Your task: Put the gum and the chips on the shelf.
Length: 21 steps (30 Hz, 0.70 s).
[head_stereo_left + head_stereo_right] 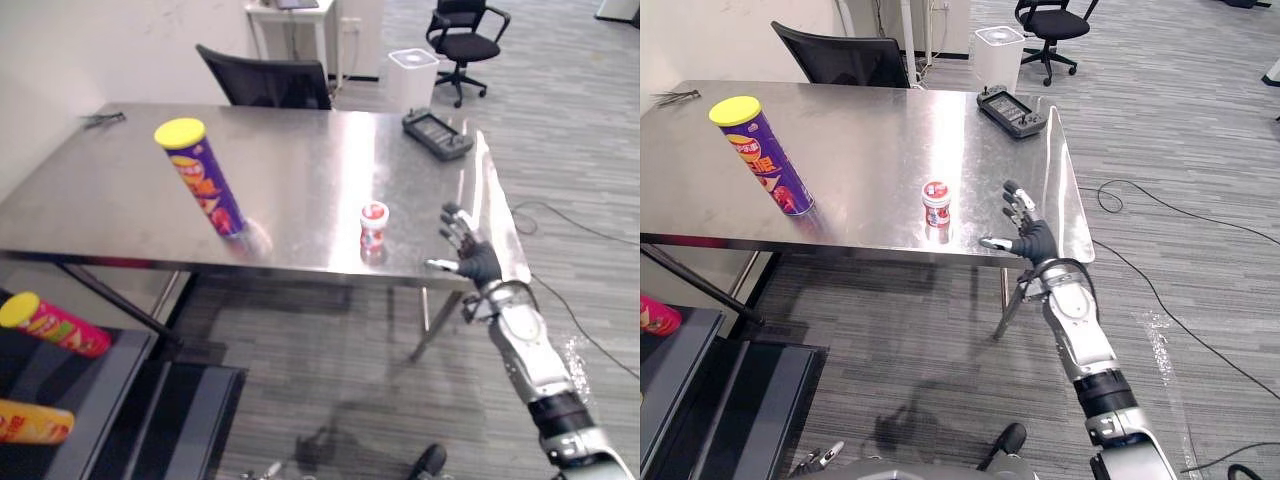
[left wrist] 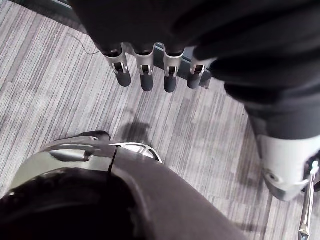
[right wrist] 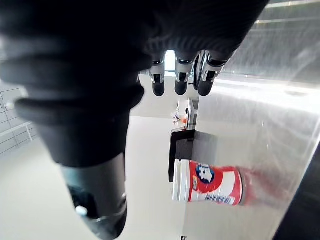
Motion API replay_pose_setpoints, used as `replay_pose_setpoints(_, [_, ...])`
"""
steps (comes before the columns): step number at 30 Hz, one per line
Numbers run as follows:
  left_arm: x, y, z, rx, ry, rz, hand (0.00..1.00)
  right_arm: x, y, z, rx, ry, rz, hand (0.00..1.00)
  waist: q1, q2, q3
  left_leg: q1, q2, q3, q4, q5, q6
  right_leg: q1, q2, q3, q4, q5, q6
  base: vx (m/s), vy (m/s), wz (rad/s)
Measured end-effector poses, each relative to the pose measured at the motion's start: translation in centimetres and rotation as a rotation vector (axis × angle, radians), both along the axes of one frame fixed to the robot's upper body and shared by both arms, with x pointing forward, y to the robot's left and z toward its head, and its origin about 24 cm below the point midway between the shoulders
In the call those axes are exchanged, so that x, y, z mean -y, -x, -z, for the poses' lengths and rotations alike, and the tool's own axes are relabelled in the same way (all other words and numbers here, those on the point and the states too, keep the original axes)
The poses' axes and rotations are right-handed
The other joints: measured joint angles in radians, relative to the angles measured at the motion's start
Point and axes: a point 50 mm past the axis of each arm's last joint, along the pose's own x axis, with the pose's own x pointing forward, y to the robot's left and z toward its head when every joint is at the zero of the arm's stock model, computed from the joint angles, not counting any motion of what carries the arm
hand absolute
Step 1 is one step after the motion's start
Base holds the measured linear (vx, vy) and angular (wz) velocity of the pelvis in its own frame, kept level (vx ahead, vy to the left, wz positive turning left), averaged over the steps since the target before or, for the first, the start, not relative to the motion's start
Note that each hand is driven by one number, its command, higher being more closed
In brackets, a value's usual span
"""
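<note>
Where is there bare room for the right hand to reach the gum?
Bare table between the gum jar and the right hand, and between jar and chips can. The far right corner holds a handheld console.

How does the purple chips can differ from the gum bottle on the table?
The chips can is tall, purple, with a yellow lid; the gum bottle is short, red and white. The chips can stands farther left; the gum bottle stands beside the open right hand. Both stand upright on the steel table.
</note>
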Motion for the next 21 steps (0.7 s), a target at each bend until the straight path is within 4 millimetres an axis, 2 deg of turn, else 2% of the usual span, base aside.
replay_pose_setpoints(2, [-0.1,0.0,0.0,0.002,-0.001,-0.014,0.00,-1.7,-0.3,0.2,-0.013,-0.004,-0.054,0.00,0.010,-0.003,0.002,0.001,0.002,0.000,0.000,0.000,0.000,0.003,0.002,0.000,0.000,0.000,0.000,0.00,0.000,0.00])
replay_pose_setpoints(8, [-0.3,0.0,-0.1,0.004,-0.009,-0.055,0.00,-4.9,-1.3,0.1,-0.041,-0.017,-0.130,0.00,0.025,-0.016,0.013,-0.001,0.006,-0.006,0.000,0.000,0.000,0.003,0.004,-0.005,0.000,0.000,-0.001,0.00,0.000,0.01])
replay_pose_setpoints(14, [-0.5,-0.5,-0.2,0.020,-0.027,-0.072,0.00,-5.3,-2.3,-0.1,-0.050,-0.018,-0.105,0.00,0.047,-0.019,0.031,-0.006,0.009,-0.021,0.000,-0.001,-0.002,0.004,0.008,-0.012,0.000,-0.001,-0.003,0.00,0.000,0.03])
replay_pose_setpoints(21, [-0.5,-0.6,-0.3,0.025,-0.031,-0.098,0.00,-6.0,-3.2,-0.9,-0.035,-0.035,-0.078,0.00,0.052,-0.020,0.046,-0.011,0.012,-0.026,0.001,-0.001,-0.002,0.005,0.010,-0.020,0.000,-0.001,-0.003,0.01,-0.005,0.03])
